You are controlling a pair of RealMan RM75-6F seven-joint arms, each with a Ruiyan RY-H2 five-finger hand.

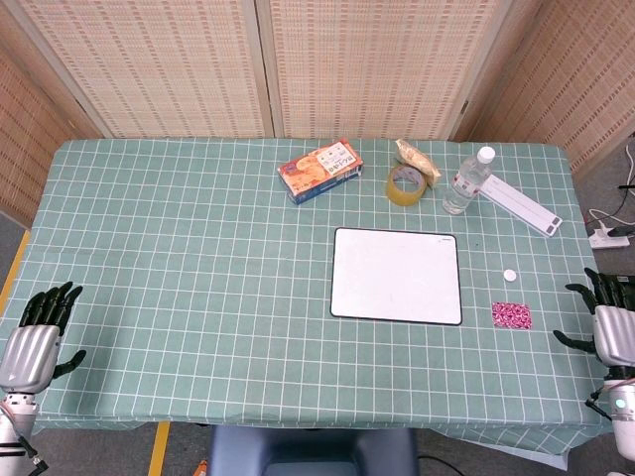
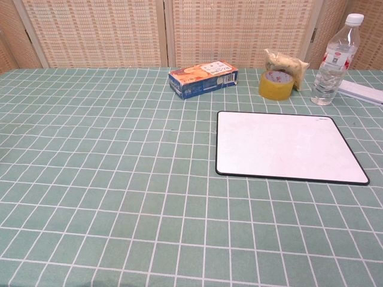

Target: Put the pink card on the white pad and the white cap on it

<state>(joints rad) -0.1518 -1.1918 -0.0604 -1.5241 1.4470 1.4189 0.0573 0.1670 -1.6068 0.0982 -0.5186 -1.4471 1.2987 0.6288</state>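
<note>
The white pad (image 1: 397, 275) with a black rim lies flat right of the table's middle, bare on top; the chest view shows the pad (image 2: 287, 146) too. A small pink patterned card (image 1: 512, 315) rests on the cloth just right of the pad's near corner. The round white cap (image 1: 509, 275) sits a little behind the card. My right hand (image 1: 607, 322) hovers at the table's right edge, fingers spread, holding nothing. At the near left edge my left hand (image 1: 38, 332) hovers with fingers apart and empty. The chest view shows neither hand, card nor cap.
Along the far side stand an orange and blue box (image 1: 319, 171), a roll of yellow tape (image 1: 406, 184), a wrapped snack (image 1: 417, 158), a clear water bottle (image 1: 466, 180) and a long white box (image 1: 521, 206). A green checked cloth (image 1: 198, 248) covers the table.
</note>
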